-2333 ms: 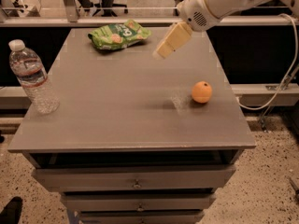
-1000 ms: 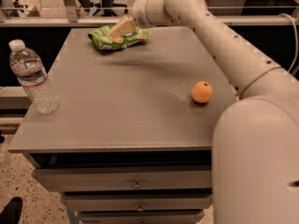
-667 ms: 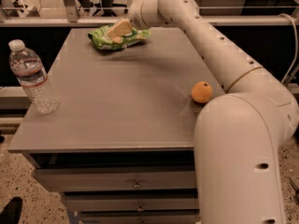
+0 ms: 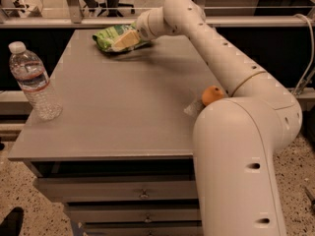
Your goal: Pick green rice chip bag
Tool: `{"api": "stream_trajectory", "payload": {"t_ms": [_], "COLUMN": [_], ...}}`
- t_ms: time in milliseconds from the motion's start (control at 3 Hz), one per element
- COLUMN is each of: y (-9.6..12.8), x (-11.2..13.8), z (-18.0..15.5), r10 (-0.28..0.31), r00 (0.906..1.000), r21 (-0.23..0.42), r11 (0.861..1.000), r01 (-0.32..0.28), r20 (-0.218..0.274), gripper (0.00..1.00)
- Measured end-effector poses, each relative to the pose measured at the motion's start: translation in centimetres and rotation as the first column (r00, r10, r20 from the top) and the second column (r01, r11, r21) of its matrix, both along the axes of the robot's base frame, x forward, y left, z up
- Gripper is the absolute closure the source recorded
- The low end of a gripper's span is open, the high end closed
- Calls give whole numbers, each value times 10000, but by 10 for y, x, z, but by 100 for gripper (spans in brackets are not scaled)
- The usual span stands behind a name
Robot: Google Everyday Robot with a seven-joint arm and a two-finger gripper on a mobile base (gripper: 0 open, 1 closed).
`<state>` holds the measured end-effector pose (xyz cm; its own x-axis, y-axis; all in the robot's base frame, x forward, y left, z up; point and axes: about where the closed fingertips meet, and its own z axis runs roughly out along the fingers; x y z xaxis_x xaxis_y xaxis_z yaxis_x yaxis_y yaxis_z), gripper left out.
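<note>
camera view: pale cream two-finger gripper (image 4: 124,40) sits at the far end of the flat grey tabletop (image 4: 123,117), low over the right half of the small crinkly green rice chip bag (image 4: 106,36); contact looks likely but cannot confirm. cannot tell how wide the gripper is set or whether it has any hold of the bag, since its tip overlaps the pouch from this angle. bag lies near the back edge, left of centre, resting on the table. long white jointed arm (image 4: 221,63) stretches diagonally across the right side of the table. small round orange fruit (image 4: 212,95) rests near the right edge, just beside the arm's bulky lower segment and partly hidden by it. clear plastic water bottle with white cap (image 4: 33,80) stands upright at the left edge, well apart from the bag. risks, as judgement: slick film may slide out of a shallow pinch, or only a loose fold gets caught and the bag droops or drops on the lift. forward pressure could shove the bag off the back edge. a swing of the arm on the way out could nudge the orange and roll it off the right side. bottle looks safe.
</note>
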<state>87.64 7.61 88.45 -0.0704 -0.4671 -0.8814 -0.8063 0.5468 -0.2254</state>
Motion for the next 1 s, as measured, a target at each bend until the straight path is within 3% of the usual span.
{"api": "stream_trajectory", "payload": {"t_ms": [333,1000], "y": [3,8], "x": [1,-3], "z": [-17,-28], "r10": [73,337], "r00": [9983,9929], "r21": [-126,-266], "r11": [9999,9990], "r01": [-80,-370], "r20": [-570,-1142], "gripper": [0,41]}}
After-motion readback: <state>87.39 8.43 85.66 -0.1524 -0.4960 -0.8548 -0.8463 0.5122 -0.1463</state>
